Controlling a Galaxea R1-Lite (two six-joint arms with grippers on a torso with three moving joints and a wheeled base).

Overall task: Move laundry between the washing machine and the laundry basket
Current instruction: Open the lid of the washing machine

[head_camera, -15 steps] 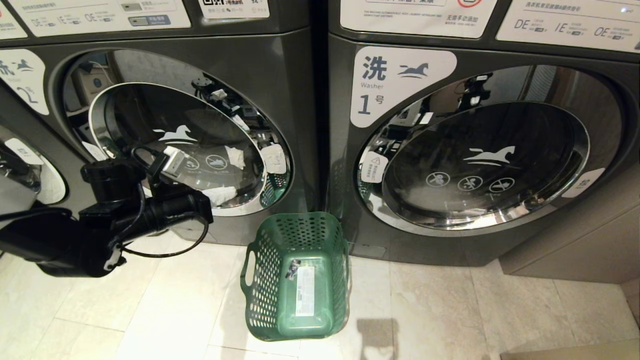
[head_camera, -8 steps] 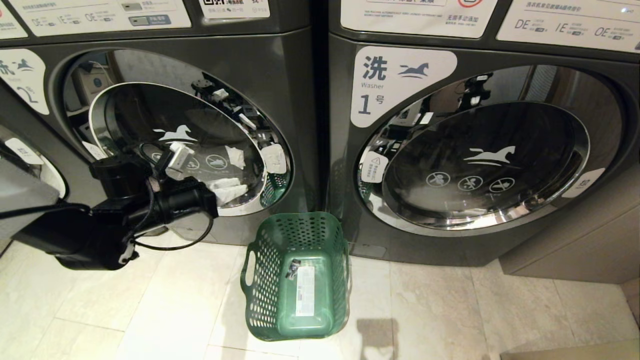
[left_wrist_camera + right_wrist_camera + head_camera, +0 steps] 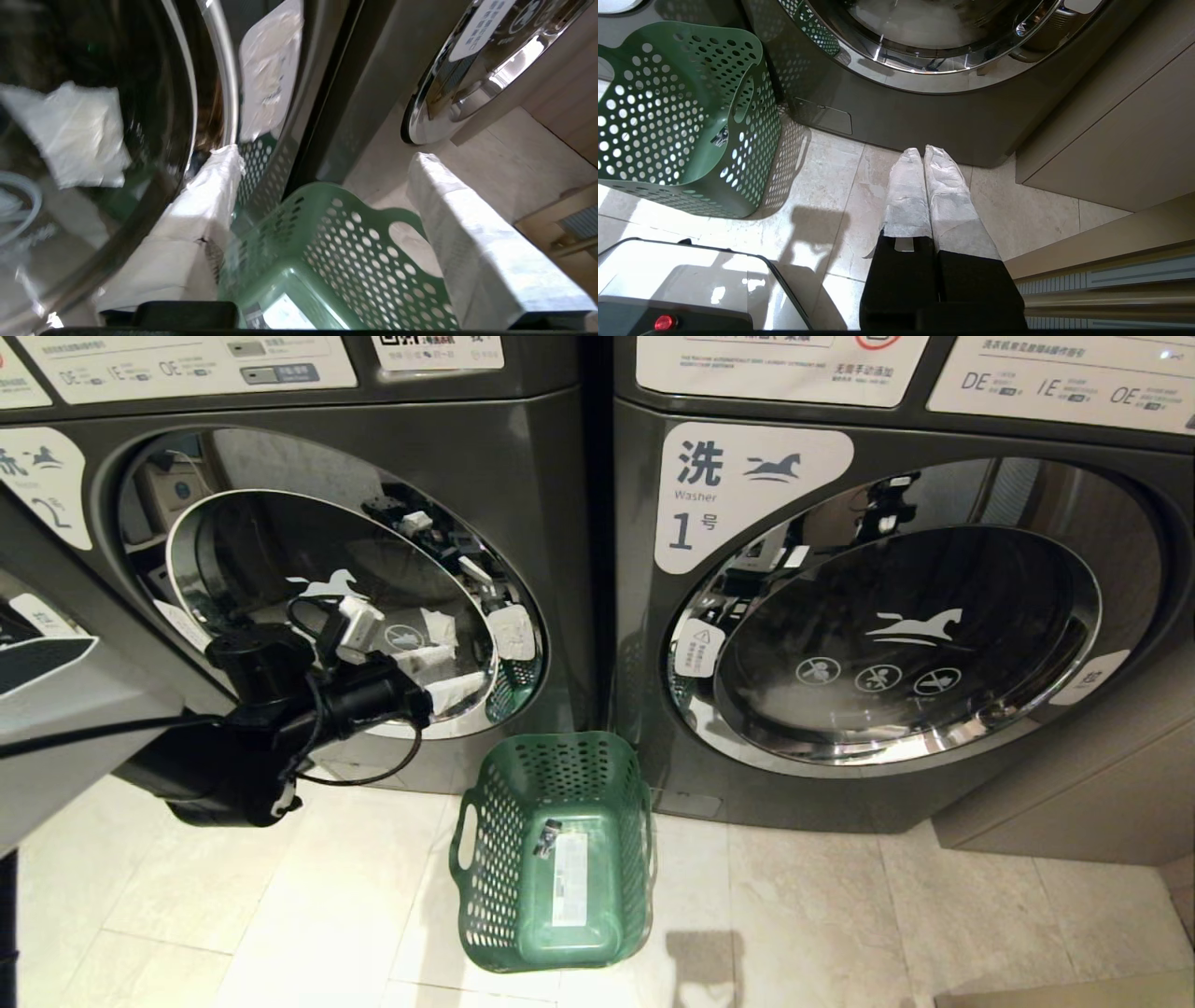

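The washing machine (image 3: 523, 476) marked "2" stands at the left, and its round glass door (image 3: 327, 588) looks shut. My left gripper (image 3: 443, 674) hovers just in front of the door's lower right rim. Its white-wrapped fingers (image 3: 201, 219) are spread open with nothing between them. Past the left gripper (image 3: 324, 158) I see the green laundry basket (image 3: 373, 261). The basket (image 3: 495, 859) sits on the floor between the two machines, showing a white sticker and a small dark patterned thing on its base. No laundry shows in any view. My right gripper (image 3: 924, 151) hangs shut over the floor tiles, to the right of the basket (image 3: 668, 107).
The like machine marked "1" (image 3: 887, 616) stands to the right with its door shut. A beige cabinet (image 3: 1074, 784) juts out at the far right. My own base (image 3: 668, 280) shows at the edge of the right wrist view.
My left gripper has gone from shut to open. The left arm has moved right along the door, closer to the basket. Basket and doors have not moved.
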